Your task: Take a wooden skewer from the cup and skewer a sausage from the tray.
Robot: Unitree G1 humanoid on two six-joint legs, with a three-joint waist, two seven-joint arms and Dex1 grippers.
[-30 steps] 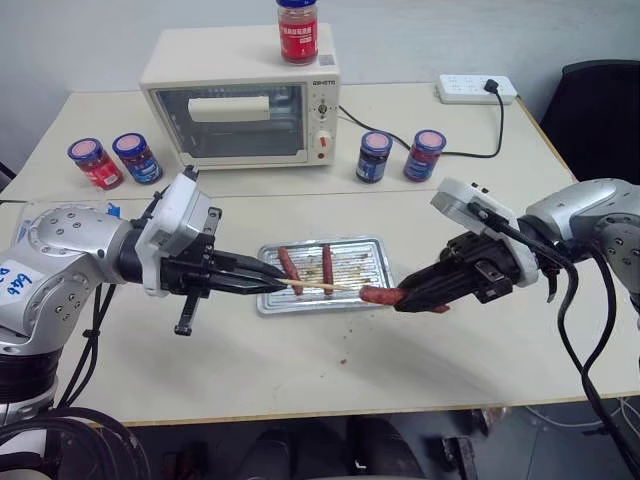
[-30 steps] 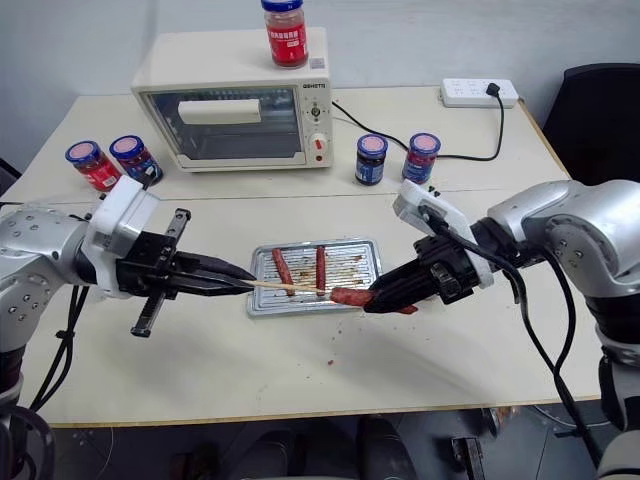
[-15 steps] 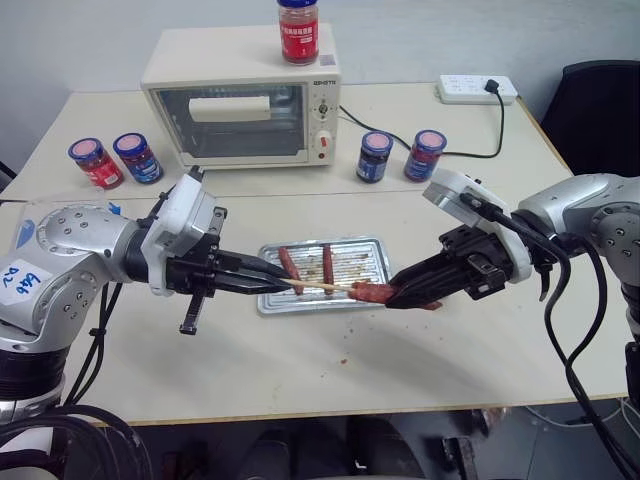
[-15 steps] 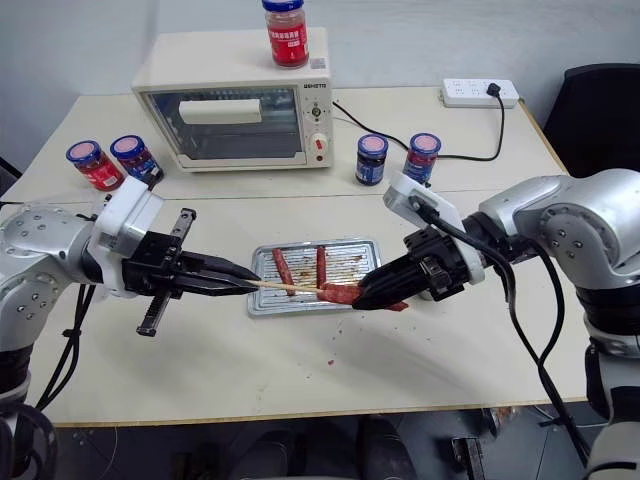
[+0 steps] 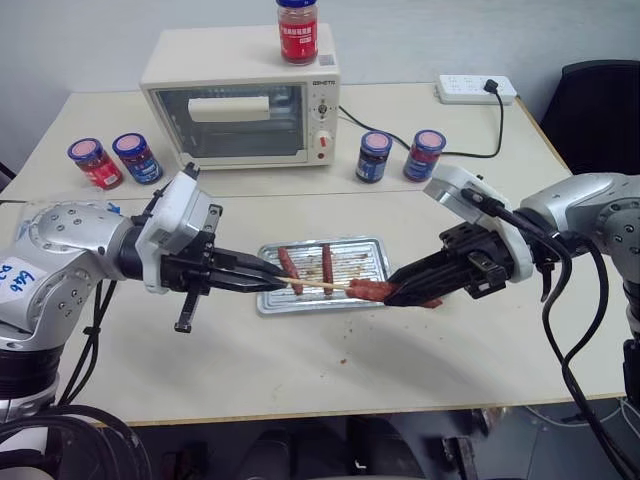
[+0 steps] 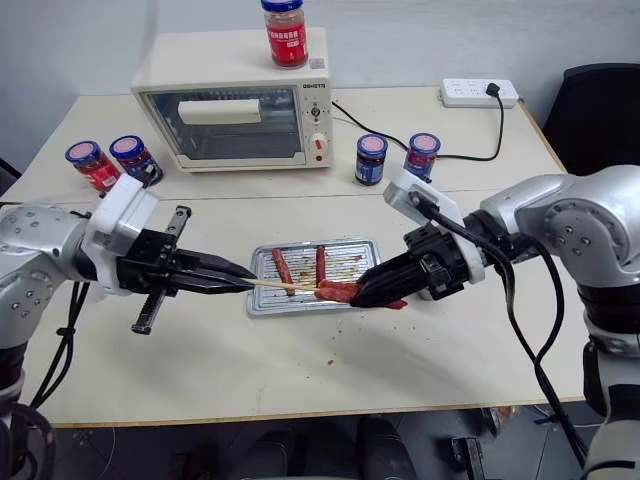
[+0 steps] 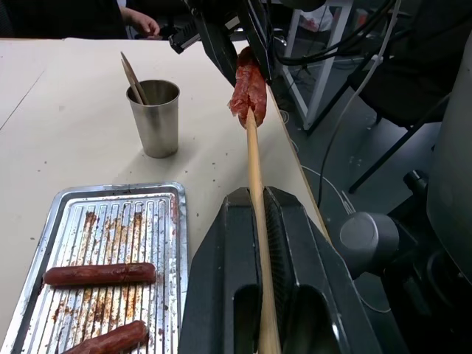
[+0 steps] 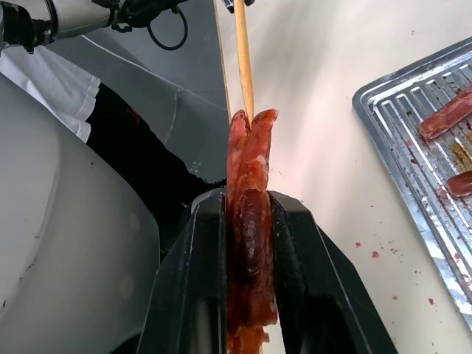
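left claw [image 5: 262, 279] clamped shut on the wooden skewer [image 5: 318, 287], stick held about level over the tray [image 5: 371, 247], tip meeting the end of the sausage [image 5: 372, 291]. right claw [image 5: 400, 294] closed around that sausage, holding it lengthwise toward the stick, just above the tray's near edge.

handling, judged: sausage soft and greasy, already split at the end where the tip goes in, so likely to tear or slide if pushed off-centre; best pinched around the middle, as now, with the axis in line with the stick. skewer light, stiff but thin, apt to flex or snap under a sideways load; best gripped near the rear, leaving most of the length free.

left wrist view gives the cup [image 7: 154, 116] with spare sticks standing on the counter [image 7: 74, 110] beyond the tray, and two more sausages on the ridged bottom. right wrist view gives the split, ragged sausage end and the tip seated in the cleft. head views give the toaster oven [image 5: 240, 108] and jars behind.
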